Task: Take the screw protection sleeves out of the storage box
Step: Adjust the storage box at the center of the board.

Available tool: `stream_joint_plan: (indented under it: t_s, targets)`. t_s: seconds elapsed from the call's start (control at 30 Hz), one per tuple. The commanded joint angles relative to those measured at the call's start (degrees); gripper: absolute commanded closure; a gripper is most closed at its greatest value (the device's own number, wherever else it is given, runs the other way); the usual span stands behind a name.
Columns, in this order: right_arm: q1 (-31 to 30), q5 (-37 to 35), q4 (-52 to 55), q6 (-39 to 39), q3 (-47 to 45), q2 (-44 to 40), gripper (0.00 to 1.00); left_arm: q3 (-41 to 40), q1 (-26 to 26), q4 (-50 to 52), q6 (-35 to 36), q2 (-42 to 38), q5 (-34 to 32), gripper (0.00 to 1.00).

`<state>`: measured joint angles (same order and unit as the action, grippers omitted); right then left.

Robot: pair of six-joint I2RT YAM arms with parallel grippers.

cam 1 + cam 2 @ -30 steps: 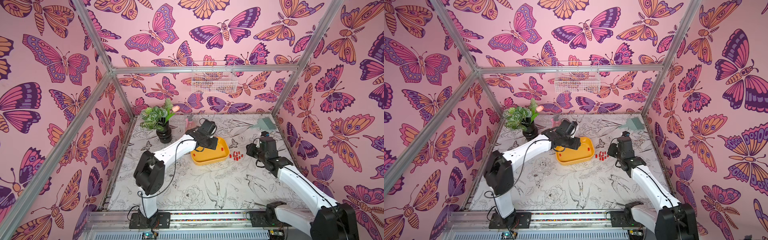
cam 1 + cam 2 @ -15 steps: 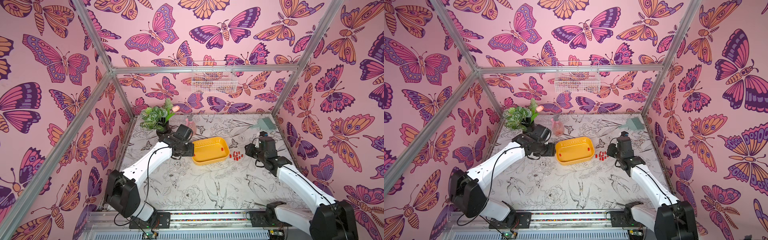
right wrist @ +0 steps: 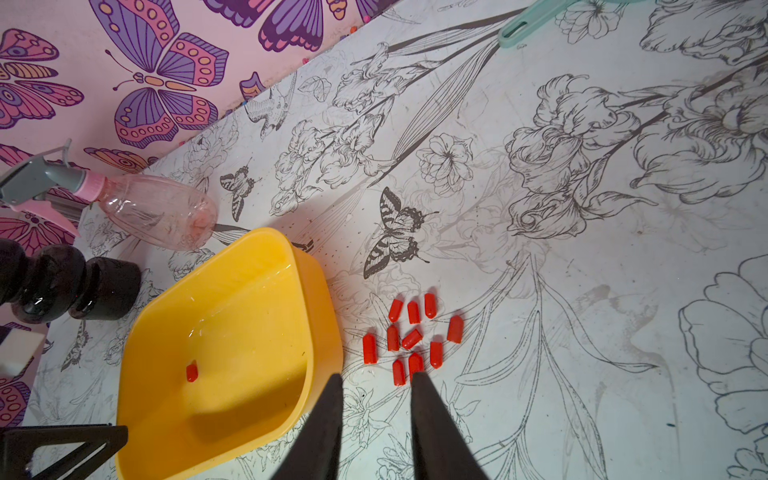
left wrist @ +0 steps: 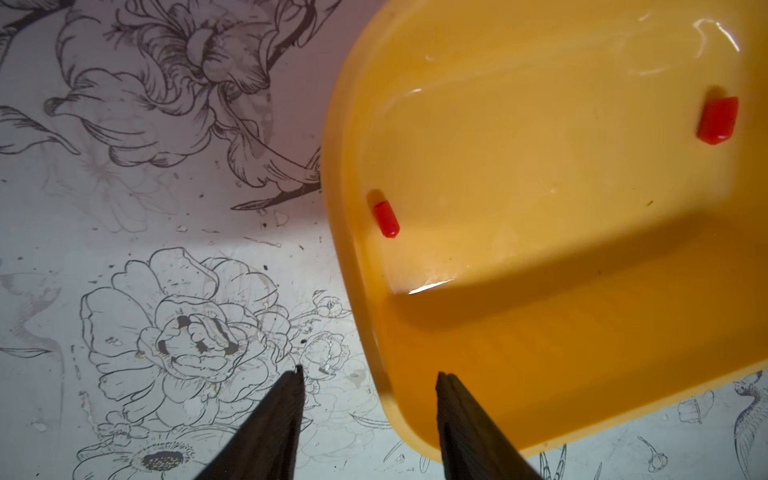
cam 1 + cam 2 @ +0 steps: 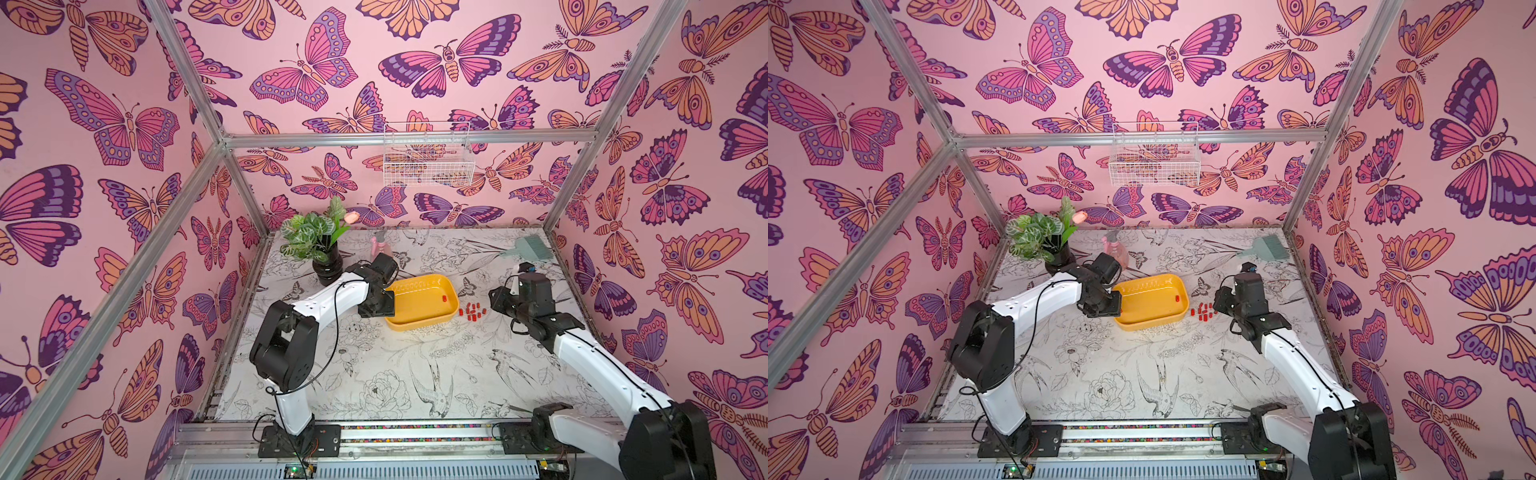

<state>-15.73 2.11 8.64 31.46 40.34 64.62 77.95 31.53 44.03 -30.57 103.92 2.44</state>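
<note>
The yellow storage box [image 5: 419,320] [image 5: 1150,322] lies mid-table. In the left wrist view two red screw protection sleeves [image 4: 385,219] [image 4: 717,120] lie on its floor [image 4: 540,187]. In both top views only one sleeve [image 5: 444,298] [image 5: 1177,298] shows inside. Several more sleeves [image 5: 471,311] [image 5: 1203,311] [image 3: 411,338] lie on the table just right of the box [image 3: 232,332]. My left gripper [image 5: 376,305] [image 5: 1106,307] [image 4: 370,373] is open, its fingers straddling the box's left rim with gaps on both sides. My right gripper [image 5: 492,296] [image 5: 1217,301] [image 3: 376,376] is open and empty beside the loose sleeves.
A potted plant in a black vase [image 5: 320,245] and a pink spray bottle [image 5: 380,245] stand behind the box. A teal comb-like tool [image 5: 530,245] lies at the back right. A white wire basket [image 5: 428,158] hangs on the back wall.
The left arm drew back to the left of the box, then returned to its left rim. The box has not moved. The right arm has not moved.
</note>
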Motion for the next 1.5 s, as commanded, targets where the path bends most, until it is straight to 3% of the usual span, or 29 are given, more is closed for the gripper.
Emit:
stream_joint_plan:
  t_s: [0.0, 0.3, 0.9, 1.2, 1.47]
  targets:
    - [0.66, 1.44, -1.01, -0.61, 0.80, 0.54, 0.68, 2.41, -0.74, 0.16, -0.66, 1.94, 0.05, 0.46]
    - [1.23, 3.01, -1.75, -0.36, 1.06, 1.85, 0.68, 5.87, -2.26, 0.25, -0.40, 6.83, 0.45, 0.53]
    - [1.93, 4.00, -2.12, 0.01, 0.71, 1.98, 0.68, 7.56, -2.87, 3.97, 1.51, 7.72, 0.50, 0.93]
    - [2.36, 4.89, -2.54, 0.18, 0.53, 2.09, 0.69, 11.79, -5.33, 14.81, 4.79, 7.99, 9.68, 1.00]
    - [2.62, 5.56, -2.73, 0.50, 0.58, 2.34, 0.69, 23.68, -8.67, 29.73, 9.59, 12.83, 19.48, 1.00]
